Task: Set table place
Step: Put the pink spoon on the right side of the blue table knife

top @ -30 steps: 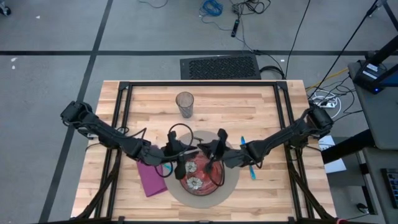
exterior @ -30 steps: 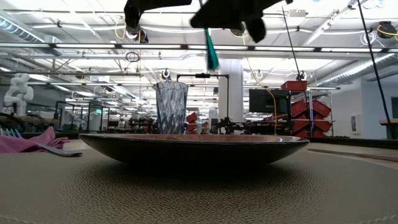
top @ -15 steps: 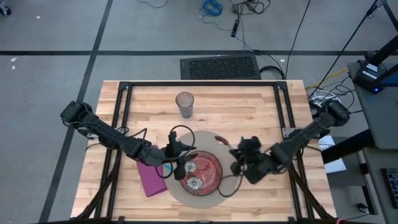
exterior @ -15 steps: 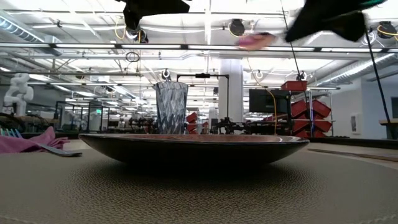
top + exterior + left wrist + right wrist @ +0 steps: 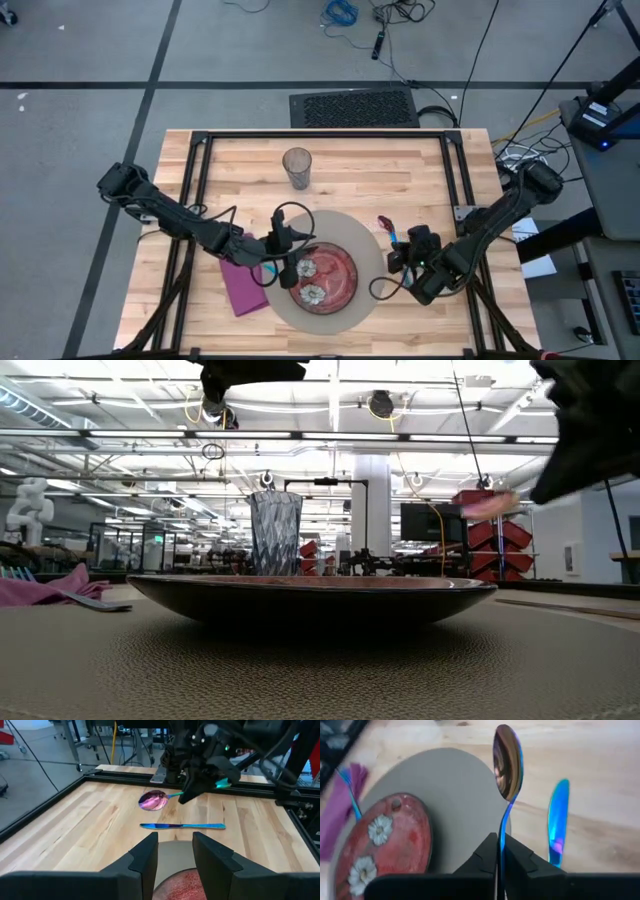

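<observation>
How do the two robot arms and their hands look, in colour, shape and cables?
Both arms are dark, slim and jointed, with black cables looping beside them. The left hand has two flat, dark, blocky fingers. The right hand has similar dark fingers, and a small teal light glows on it in the left wrist view.
</observation>
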